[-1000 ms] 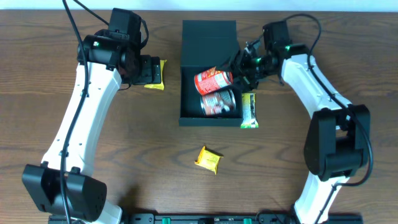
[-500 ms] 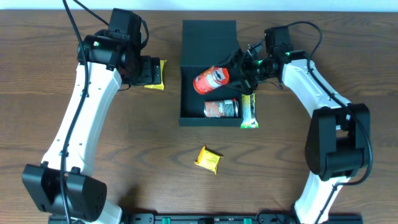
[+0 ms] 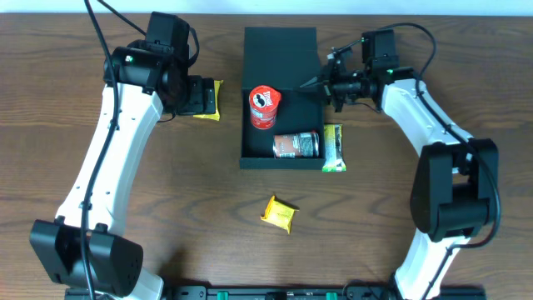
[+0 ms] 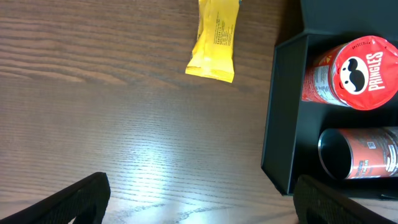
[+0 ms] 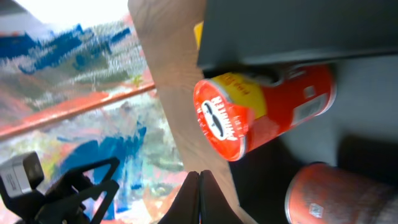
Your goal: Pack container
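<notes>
The container (image 3: 280, 163) is a dark square box at the table's middle, its flip lid (image 3: 281, 46) open at the back. Inside, a red Pringles can (image 3: 265, 107) shows its lid upward, and a second can (image 3: 296, 145) lies on its side near the front wall. My right gripper (image 3: 315, 83) hovers over the box's right rim, shut and holding nothing; the wrist view shows its fingers (image 5: 200, 196) pressed together, with the red can (image 5: 261, 112) just beyond them. Left of the box, my left gripper (image 4: 202, 202) is wide open over bare wood, with a yellow packet (image 4: 214, 40) ahead of it.
A green packet (image 3: 333, 148) lies against the box's right outer wall. Another yellow packet (image 3: 281, 213) rests on the table in front of the box. The left arm's yellow packet (image 3: 211, 100) sits beside the box's left side.
The right gripper has let go of the red can, drawn back to the right and shut. The can has dropped into the box and turned lid-up. The left arm is unmoved.
</notes>
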You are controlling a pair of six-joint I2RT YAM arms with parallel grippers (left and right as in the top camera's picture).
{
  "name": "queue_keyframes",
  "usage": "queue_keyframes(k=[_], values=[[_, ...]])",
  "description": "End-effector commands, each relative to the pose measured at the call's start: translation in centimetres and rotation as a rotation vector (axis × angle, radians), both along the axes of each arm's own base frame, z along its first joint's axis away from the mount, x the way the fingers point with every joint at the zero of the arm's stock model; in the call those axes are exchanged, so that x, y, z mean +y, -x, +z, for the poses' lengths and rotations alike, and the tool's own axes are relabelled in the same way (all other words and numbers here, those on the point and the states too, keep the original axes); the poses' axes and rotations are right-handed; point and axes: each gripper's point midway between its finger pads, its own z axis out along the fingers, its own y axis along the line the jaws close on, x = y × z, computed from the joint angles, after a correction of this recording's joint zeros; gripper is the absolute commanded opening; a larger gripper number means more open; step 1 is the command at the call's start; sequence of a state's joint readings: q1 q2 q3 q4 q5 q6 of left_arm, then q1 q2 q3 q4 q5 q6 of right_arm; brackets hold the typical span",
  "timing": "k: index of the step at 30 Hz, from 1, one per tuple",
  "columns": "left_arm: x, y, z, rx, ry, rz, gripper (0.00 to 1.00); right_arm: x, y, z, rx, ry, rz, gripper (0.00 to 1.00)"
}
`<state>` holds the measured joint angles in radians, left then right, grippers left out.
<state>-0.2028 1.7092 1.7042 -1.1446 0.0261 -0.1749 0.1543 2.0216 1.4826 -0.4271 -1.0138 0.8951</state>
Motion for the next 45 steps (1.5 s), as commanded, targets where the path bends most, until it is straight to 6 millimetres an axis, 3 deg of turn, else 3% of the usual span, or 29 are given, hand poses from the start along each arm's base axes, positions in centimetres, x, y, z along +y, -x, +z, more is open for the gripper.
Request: queue_keyframes(k=[1, 9, 45], values=[[0.2, 0.1, -0.2, 0.009, -0.001, -0.005, 0.95, 1.9, 0.9, 1.5, -0.048, -0.003, 0.043, 0.02], [0.2, 0.0, -0.2, 0.007, -0.001, -0.005, 0.95, 3.3, 0.8, 0.5, -0.061, 0.075, 0.019, 0.02], [0.2, 0.0, -0.2, 0.007, -0.002, -0.005, 0.95, 3.8, 0.1, -1.8, -0.157, 0.267, -0.013, 0.02]])
